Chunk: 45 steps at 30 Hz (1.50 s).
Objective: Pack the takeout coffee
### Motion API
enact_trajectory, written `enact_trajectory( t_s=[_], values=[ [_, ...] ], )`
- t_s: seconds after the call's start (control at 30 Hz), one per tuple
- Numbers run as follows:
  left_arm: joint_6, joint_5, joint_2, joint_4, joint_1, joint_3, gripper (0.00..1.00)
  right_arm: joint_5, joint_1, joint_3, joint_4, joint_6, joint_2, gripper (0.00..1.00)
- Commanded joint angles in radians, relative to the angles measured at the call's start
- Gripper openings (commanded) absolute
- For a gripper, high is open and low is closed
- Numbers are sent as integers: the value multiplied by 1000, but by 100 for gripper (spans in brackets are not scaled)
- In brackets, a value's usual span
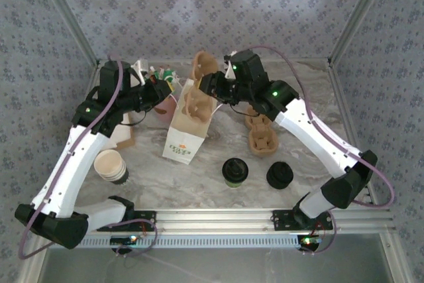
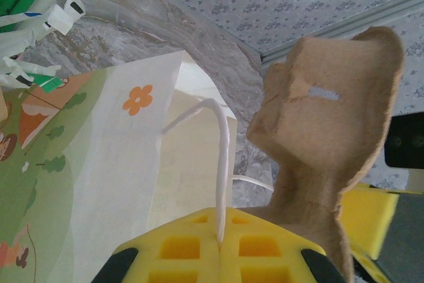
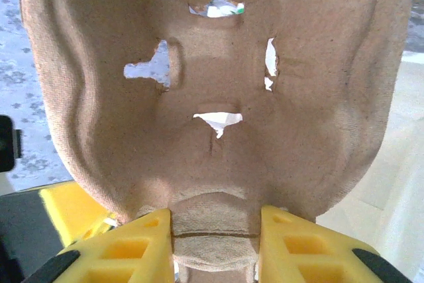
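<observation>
right claw (image 3: 215,236) pinches a brown moulded-pulp cup carrier (image 3: 212,57); left claw (image 2: 218,240) clamps the white paper bag (image 2: 126,183) by its thin handle (image 2: 224,150).

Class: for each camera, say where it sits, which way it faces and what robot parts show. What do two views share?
Top: above and behind, looking down at the table; left arm and right arm show.
Left wrist: looks past the left gripper, shut on the bag handle.
Right wrist: faces the cardboard tray, pinched by the right gripper.
Both wrist views share that tray.
</observation>
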Motion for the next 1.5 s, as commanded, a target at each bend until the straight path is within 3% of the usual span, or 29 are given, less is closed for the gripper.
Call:
enact_trajectory(
  t_s=[0.0,0.23,0.73,1.1,1.47],
  values=[
    [-7,-9,-22,31,-5,-1,0,102,23,37,-54,11,11,33],
    [-15,-5,-28,45,-5,-17,0,148,52,90,-181,16,47,33],
    [-30,-2,-50,85,-5,-73,0,111,69,97,-209,90,94,33],
    [-52,4,-68,122,-4,-104,0,113,53,262,-383,65,142,33],
    [-121,-85,-127,203,-85,-175,0,-9,23,346,-523,113,235,32]
  ],
)
